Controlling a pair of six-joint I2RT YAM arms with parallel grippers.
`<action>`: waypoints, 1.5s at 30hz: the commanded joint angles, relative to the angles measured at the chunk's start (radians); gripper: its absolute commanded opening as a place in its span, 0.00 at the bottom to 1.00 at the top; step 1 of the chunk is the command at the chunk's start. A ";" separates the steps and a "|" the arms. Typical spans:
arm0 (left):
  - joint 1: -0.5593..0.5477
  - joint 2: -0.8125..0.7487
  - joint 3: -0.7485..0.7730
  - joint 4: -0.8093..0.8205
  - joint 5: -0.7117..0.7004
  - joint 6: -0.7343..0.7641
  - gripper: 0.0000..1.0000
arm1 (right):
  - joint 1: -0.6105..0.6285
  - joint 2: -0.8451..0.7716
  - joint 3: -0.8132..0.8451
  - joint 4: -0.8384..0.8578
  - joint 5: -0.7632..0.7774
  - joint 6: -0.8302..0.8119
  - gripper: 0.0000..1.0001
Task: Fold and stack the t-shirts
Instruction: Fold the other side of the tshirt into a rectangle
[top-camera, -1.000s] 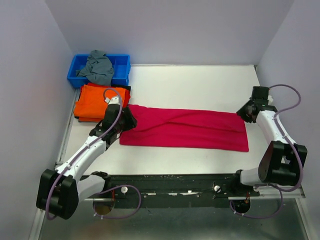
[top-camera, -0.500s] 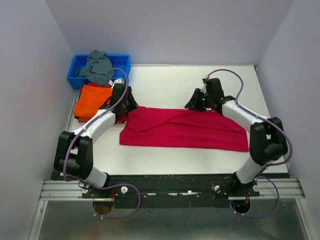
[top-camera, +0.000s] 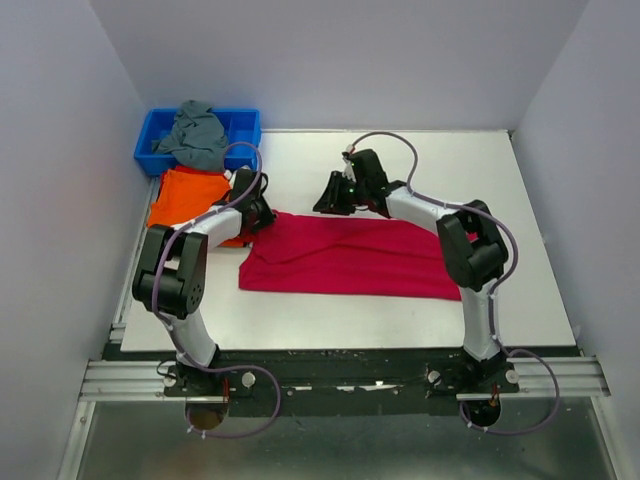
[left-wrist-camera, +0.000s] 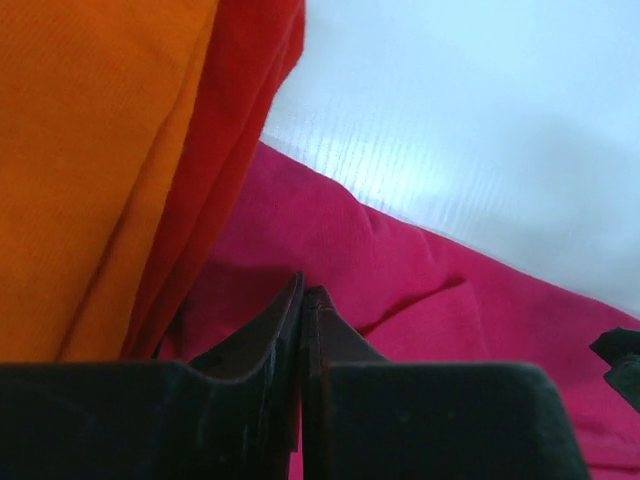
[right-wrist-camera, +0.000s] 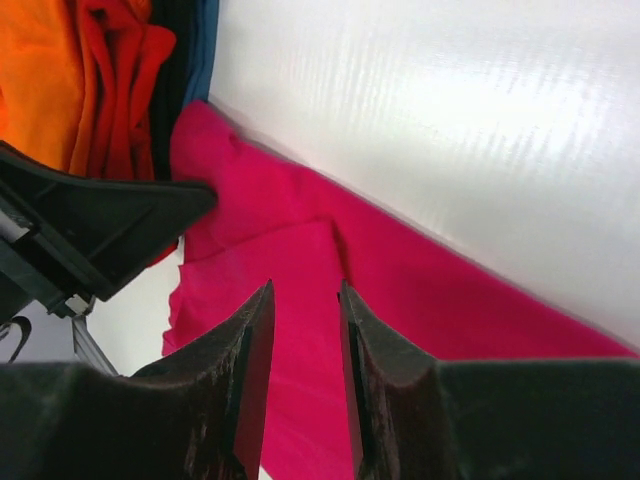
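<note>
A magenta t-shirt (top-camera: 350, 255), folded into a long strip, lies across the middle of the white table. My left gripper (top-camera: 262, 212) is at its far-left corner, jaws shut just over the cloth (left-wrist-camera: 420, 300), with nothing visibly between the fingers (left-wrist-camera: 303, 292). My right gripper (top-camera: 322, 207) hovers over the shirt's far edge a little to the right. Its jaws stand open by a narrow gap (right-wrist-camera: 305, 290), with magenta cloth (right-wrist-camera: 300, 250) showing below them. A folded orange and red stack (top-camera: 185, 195) lies just left of the left gripper.
A blue bin (top-camera: 245, 130) at the far left holds a crumpled grey shirt (top-camera: 197, 135). The orange stack fills the left of the left wrist view (left-wrist-camera: 80, 150). The left gripper's black body (right-wrist-camera: 100, 225) shows in the right wrist view. Purple walls enclose the table.
The right arm swept from the table's right edge leftward to the shirt's far edge. The left gripper moved away from me to the shirt's far-left corner, beside the orange stack.
</note>
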 joint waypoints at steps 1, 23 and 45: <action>0.029 0.073 0.068 -0.055 0.015 -0.056 0.13 | 0.024 0.085 0.095 0.010 -0.030 0.020 0.40; 0.058 0.116 0.123 -0.156 -0.056 -0.016 0.14 | 0.083 0.234 0.192 0.006 -0.087 0.020 0.27; 0.061 0.101 0.130 -0.152 -0.054 -0.004 0.14 | 0.083 -0.121 -0.279 0.119 -0.163 0.000 0.02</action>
